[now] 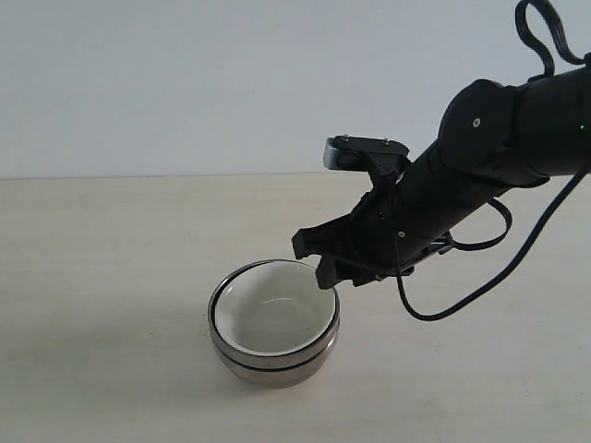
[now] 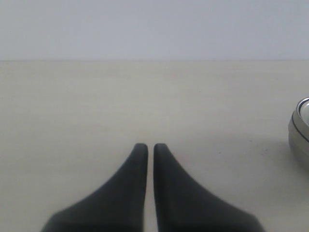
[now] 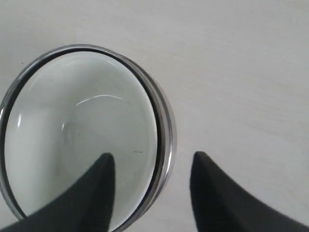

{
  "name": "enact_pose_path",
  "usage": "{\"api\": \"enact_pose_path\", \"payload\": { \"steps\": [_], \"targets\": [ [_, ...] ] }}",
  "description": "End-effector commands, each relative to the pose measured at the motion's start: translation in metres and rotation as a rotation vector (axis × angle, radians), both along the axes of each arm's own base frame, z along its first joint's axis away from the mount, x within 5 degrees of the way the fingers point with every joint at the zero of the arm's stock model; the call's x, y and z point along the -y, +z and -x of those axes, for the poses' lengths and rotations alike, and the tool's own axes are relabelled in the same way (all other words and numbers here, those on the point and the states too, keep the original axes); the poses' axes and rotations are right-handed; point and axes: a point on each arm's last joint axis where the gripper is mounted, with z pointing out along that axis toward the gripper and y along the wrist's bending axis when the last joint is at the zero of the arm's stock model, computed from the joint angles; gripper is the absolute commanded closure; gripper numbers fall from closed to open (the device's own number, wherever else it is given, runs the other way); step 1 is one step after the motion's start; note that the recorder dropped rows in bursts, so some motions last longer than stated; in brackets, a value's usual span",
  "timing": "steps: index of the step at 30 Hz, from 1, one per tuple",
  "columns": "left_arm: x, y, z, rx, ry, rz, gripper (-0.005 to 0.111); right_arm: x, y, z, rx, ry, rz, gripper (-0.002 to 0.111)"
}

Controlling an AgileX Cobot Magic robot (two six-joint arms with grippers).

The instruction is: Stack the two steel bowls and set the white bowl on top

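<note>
Nesting one inside the other, the two steel bowls (image 1: 275, 362) sat shiny and mirror-like near the middle of the counter (image 1: 102, 268), with the white bowl (image 1: 277, 323) seated in the upper one, its glossy inside pale; the counter was light beige, backed by a plain pale wall (image 1: 185, 83); the right tool (image 1: 312, 263) hung spread wide at the stack's right rim — one finger over the white bowl's inside, one outside — gripping nothing; the left tool (image 2: 146, 146), fingers pressed nearly together and empty, hovered low over the counter.
</note>
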Motion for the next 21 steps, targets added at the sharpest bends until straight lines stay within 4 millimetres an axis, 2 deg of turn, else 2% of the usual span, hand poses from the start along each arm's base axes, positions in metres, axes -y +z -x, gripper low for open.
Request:
{"api": "enact_pose_path", "payload": {
  "steps": [1, 10, 21],
  "targets": [
    [0.000, -0.001, 0.000, 0.005, 0.005, 0.017, 0.103, 0.000, 0.004, 0.000, 0.028, 0.015, 0.004, 0.106],
    [0.000, -0.001, 0.000, 0.005, 0.005, 0.017, 0.103, 0.000, 0.003, -0.002, 0.035, 0.012, 0.004, 0.108],
    [0.000, -0.001, 0.000, 0.005, 0.005, 0.017, 0.103, -0.002, -0.012, -0.006, 0.007, 0.003, 0.018, 0.108]
  ]
}}
